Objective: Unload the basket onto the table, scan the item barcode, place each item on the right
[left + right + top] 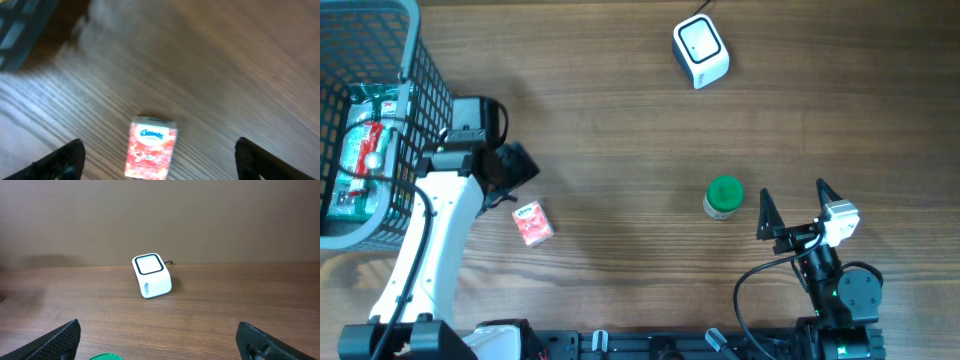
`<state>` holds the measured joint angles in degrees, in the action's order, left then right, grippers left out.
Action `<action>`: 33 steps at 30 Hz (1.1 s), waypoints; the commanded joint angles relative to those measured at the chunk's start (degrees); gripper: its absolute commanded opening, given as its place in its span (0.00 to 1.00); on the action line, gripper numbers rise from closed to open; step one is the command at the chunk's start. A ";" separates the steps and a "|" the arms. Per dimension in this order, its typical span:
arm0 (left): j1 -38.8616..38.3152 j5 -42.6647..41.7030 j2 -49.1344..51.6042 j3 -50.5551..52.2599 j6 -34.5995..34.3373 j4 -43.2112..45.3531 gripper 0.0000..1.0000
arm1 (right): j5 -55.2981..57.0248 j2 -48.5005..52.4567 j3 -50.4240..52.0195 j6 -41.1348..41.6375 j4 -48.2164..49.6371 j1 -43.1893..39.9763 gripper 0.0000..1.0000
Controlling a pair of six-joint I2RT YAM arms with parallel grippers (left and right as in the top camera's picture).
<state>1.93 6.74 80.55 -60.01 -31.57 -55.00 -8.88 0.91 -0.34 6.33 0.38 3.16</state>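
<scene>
Nearest the base, at about 8 o'clock from the table's middle, the tissue pack (532, 222) is seen lying flat on the wood, printed face up. The left gripper (157, 152) is aimed at it, fingers spread wide to either side, with nothing grasped. This pack is judged to be the item in hand. The jaws should be squared to its narrow sides and closed there, so that the broad faces are left uncovered. At 4 o'clock a green-capped jar (724, 195) stands near the right gripper (792, 195), which is likewise open and empty. Farthest, at 1 o'clock, the scanner (701, 52) is set; the barcode, not visible yet, should be turned towards its window.
</scene>
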 commanded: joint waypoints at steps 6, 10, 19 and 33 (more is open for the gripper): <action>2.80 -5.70 -0.15 7.34 -0.20 1.99 0.55 | 0.44 -0.11 0.04 -0.31 0.17 -0.17 1.00; 2.80 -6.08 -0.15 11.21 -0.17 3.19 0.45 | 0.44 -0.11 0.04 -0.31 0.20 -0.17 1.00; 2.78 -9.86 -0.15 20.09 -0.17 10.62 0.33 | 0.44 -0.11 0.04 -0.33 0.20 -0.17 1.00; -7.15 -21.27 -0.15 23.10 -0.17 19.02 0.36 | 0.44 -0.11 0.04 -0.28 0.20 -0.17 1.00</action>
<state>-1.10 -11.88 80.55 -37.47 -31.62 -37.32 -8.91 0.91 -0.36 6.33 0.38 3.16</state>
